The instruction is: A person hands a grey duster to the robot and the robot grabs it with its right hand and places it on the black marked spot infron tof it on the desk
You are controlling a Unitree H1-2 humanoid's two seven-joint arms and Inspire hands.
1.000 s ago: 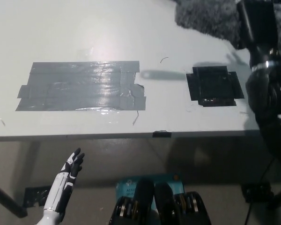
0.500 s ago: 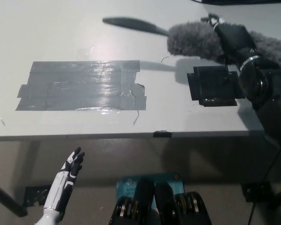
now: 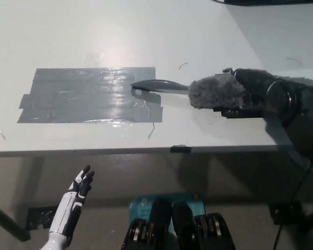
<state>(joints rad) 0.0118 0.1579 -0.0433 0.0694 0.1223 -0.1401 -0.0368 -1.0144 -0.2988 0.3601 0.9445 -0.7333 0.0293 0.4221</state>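
A white desk (image 3: pixel 94 31) fills the upper part of the head view, seen from steeply above. On its right side, the robot's black right hand (image 3: pixel 255 91) reaches in from the right edge to a grey duster (image 3: pixel 216 92). The fingers are open at the fluffy head of the duster, though fluff and the dark hand blend together, so the exact pose is hard to make out. The duster lies low over the desk, nearly level. Its fluffy grey head sits over the black marked spot (image 3: pixel 235 112), hiding most of it; only a dark strip of the mark shows beneath the fluff. The duster's thin dark handle (image 3: pixel 159 85) points toward picture left, and its tip reaches over the right end of a large patch of grey tape (image 3: pixel 83 94) stuck across the middle of the desk. Whether the duster touches the desk cannot be told.

The white left hand (image 3: pixel 78 190) rests at the lower left, below the desk's front edge, holding nothing, its fingers extended and slightly apart.
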